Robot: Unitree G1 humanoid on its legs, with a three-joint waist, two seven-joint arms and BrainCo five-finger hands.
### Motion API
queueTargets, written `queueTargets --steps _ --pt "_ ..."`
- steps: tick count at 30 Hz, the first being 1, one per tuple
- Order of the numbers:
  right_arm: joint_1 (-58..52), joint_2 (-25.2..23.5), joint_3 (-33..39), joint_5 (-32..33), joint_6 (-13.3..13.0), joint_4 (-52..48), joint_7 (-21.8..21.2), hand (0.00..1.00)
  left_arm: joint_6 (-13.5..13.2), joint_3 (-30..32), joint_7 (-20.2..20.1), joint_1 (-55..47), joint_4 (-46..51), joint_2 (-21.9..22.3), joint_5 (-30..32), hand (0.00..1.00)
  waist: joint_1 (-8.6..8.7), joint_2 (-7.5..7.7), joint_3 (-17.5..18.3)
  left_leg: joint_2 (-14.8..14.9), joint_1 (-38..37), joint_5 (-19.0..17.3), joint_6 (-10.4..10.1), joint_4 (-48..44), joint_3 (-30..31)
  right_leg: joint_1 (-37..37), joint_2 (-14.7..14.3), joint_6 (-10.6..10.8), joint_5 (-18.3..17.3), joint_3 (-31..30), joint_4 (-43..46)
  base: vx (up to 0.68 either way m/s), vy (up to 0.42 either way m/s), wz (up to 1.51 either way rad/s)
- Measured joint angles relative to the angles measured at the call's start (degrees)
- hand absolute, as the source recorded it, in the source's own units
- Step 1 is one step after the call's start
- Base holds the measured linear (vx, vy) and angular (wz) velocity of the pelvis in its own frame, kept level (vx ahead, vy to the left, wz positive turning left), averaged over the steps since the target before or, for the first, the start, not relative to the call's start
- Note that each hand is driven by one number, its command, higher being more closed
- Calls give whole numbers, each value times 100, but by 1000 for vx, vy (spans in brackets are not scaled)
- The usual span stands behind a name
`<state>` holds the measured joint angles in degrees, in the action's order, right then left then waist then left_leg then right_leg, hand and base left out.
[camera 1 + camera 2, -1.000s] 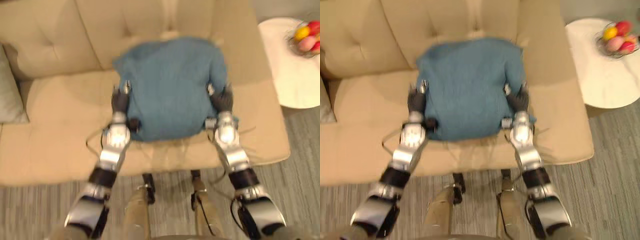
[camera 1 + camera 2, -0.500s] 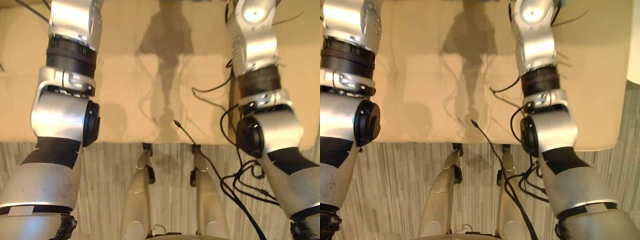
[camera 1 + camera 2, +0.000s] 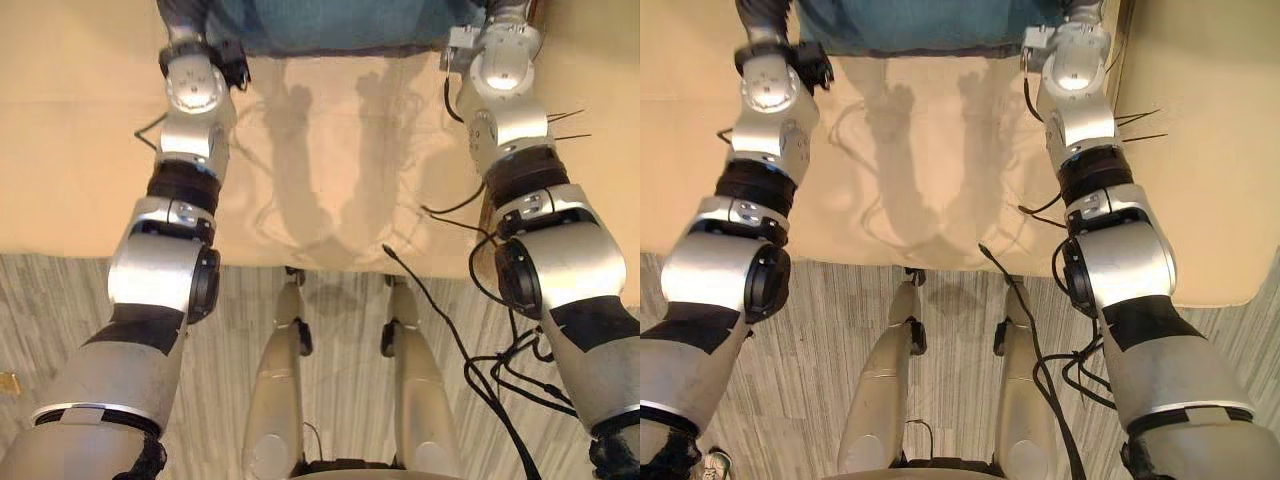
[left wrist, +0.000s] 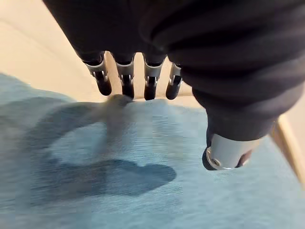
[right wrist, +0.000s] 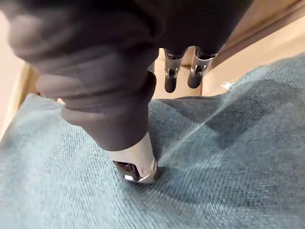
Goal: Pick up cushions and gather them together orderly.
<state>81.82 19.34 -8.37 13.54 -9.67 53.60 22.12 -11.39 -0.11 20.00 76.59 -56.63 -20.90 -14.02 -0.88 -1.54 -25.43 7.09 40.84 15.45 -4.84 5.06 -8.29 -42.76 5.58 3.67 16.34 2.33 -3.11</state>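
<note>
A blue knitted cushion (image 3: pixel 340 20) lies on the beige sofa seat (image 3: pixel 330 150), at the far end of both arms. My left hand (image 4: pixel 126 81) hovers over the cushion's (image 4: pixel 119 181) left part, open, fingers straight, thumb apart and holding nothing. My right hand (image 5: pixel 181 71) is over the cushion's (image 5: pixel 238 157) right part, open too, with the thumb tip resting on the fabric. In the left eye view the dark cover of the left hand (image 3: pixel 185 12) and that of the right hand (image 3: pixel 505 10) sit at either side of the cushion.
The sofa seat's front edge (image 3: pixel 300 262) runs across the middle of the view. Grey striped carpet (image 3: pixel 60 320) lies below it. A seam between seat sections (image 3: pixel 1118 90) runs just right of my right arm.
The camera has tilted down, so the whole picture has shifted. Both hands gripped the cushion's sides a second ago; their fingers have since straightened and let go.
</note>
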Motion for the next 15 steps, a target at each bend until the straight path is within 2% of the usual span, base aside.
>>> queueTargets --steps 8,12,15 --pt "-659 140 -63 11 -130 -1233 -5 0 -11 92 7 -661 668 -139 -84 0 -12 0 0 150 -204 16 -39 -32 -160 -69 -125 -102 -188 -146 410 -41 16 -11" --pt "-1365 450 26 40 -299 -2486 -70 0 -70 336 33 -1303 1741 -530 -110 0 -59 1 0 223 -331 48 -82 -28 -214 -31 -196 -139 -226 -178 518 -46 -17 -8" --pt "-2547 673 353 40 -454 -3674 -202 0 -318 447 133 -2305 3051 -646 -110 0 -120 3 2 229 -676 26 -105 -65 -261 264 -198 -128 -343 -201 642 -38 -1 1"
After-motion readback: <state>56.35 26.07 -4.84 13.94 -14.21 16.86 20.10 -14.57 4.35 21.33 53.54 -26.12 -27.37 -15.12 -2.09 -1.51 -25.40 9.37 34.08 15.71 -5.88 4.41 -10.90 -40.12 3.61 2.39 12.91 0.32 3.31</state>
